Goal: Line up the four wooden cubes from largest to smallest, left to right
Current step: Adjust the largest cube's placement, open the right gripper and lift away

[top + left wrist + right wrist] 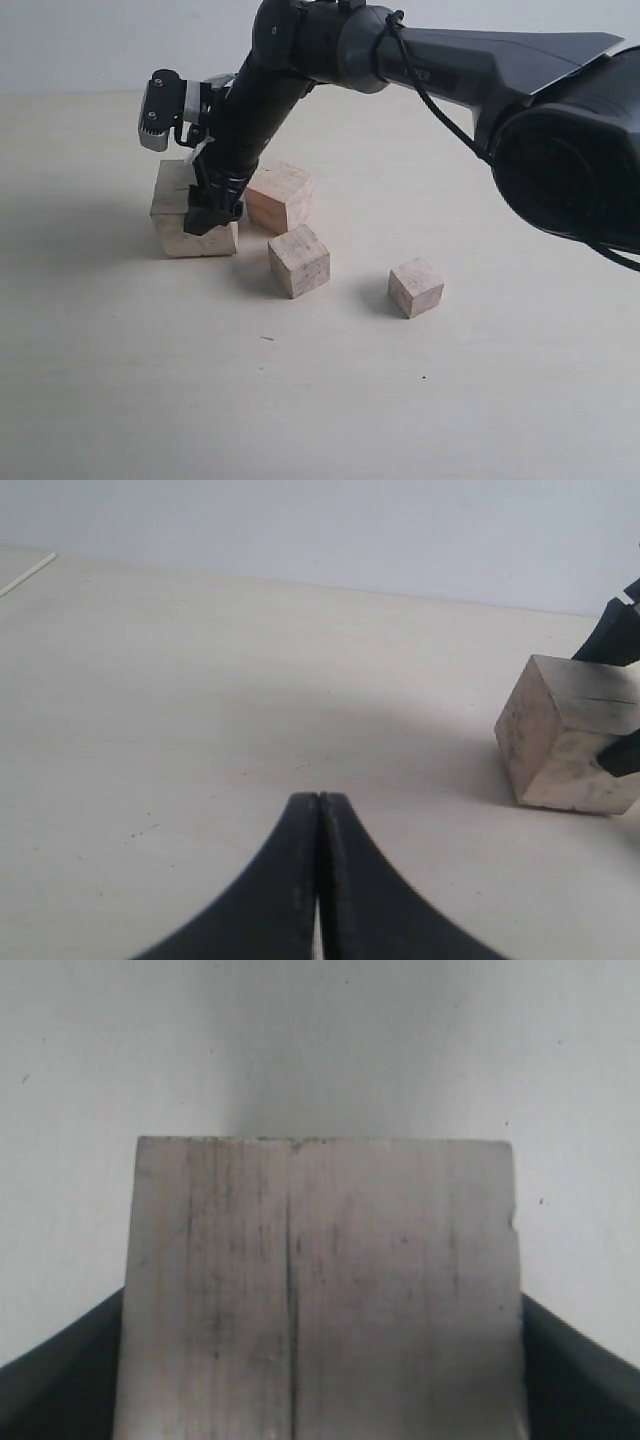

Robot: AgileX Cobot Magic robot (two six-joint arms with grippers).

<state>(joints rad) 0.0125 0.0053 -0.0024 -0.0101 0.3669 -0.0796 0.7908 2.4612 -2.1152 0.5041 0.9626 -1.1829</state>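
Smallest pale beige wooden cube [415, 287] is sitting nearest, right; mid-small pale wooden cube [299, 260] behind-left; second-largest pale wooden cube [282, 195] farther back. Black right gripper [203, 217] is clamping largest pale wooden cube [172, 195], far left. Black left gripper [318, 815] is sitting pressed together.

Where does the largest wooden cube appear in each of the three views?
Exterior view: the largest cube sits at the far left, partly behind the right gripper.
Left wrist view: the cube sits at the right edge, on the table.
Right wrist view: the cube fills the lower middle.
Shared landmark: the black fingers flanking the cube.
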